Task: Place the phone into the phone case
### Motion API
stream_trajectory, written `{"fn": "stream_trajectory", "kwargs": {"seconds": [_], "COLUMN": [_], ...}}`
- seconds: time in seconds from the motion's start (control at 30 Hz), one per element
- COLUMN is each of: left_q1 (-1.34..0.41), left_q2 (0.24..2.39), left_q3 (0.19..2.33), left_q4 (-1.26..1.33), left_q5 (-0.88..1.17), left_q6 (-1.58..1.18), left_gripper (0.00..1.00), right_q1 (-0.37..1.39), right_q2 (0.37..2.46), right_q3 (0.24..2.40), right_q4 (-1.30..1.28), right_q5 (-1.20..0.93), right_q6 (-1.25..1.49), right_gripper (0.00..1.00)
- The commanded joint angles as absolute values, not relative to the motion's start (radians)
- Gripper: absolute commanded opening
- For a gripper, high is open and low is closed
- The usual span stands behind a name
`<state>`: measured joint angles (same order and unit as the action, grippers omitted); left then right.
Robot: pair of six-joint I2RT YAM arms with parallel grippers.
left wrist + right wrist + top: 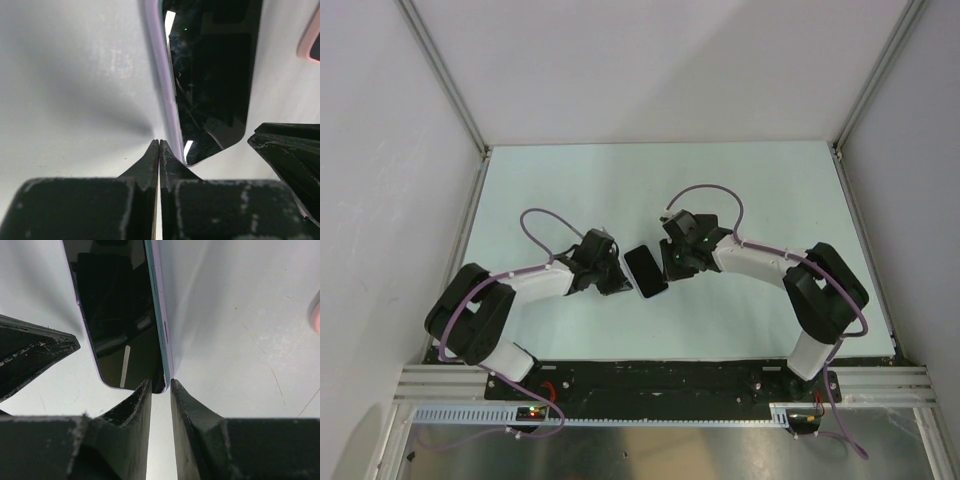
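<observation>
**One phone squeezed from two sides: a slip or a twist is the risk**

Top view: one phone [646, 271] lies flat on the desk [620, 180], dark glass up, between two arms. The left pincer [612, 279] is against the phone's left side and the right pincer [673, 260] against its right side. No separate case shows in this view.

Left wrist view: the left pincer is clenched on nothing. Its two fingers meet, and their tips touch the phone's lilac rim just beside the near corner. One pink-edged thing [311, 42] pokes in at the frame border, beyond the phone's far side. Whether it is the case cannot be told. A closed tip pushing on a thin rim could probably skid off it or ride up onto the glass. The phone would then spin instead of settling.

Right wrist view: the right pincer's fingers stand a narrow slit apart, with the phone's near corner at the mouth of the slit. Whether they are grasping that corner cannot be told. A hold that slight could let the phone pivot or pop free. Uneven pressure from the two sides would likely turn it. If the lilac rim is the case, a corner might be left unseated.

Count: one phone, two pincers, one pink-edged thing.
</observation>
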<state>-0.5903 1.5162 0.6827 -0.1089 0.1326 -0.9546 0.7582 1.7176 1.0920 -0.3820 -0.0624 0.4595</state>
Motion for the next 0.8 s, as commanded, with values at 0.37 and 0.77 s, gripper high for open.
{"fn": "stream_trajectory", "kwargs": {"seconds": [0.37, 0.77], "left_q1": [-0.6, -0.61], "left_q2": [1.524, 1.573], "left_q3": [0.666, 0.702], "left_q4": [-0.068, -0.066], "left_q5": [0.109, 0.118], "left_q6": [-0.979, -0.969], "left_gripper": [0.0, 0.0], "right_q1": [0.766, 0.785], "right_q2": [1.763, 1.787], "right_q3": [1.095, 1.093], "right_q4": [-0.353, -0.368], "right_q5": [-0.074, -0.07], "right_q6": [0.457, 0.462], "right_gripper": [0.13, 0.07]}}
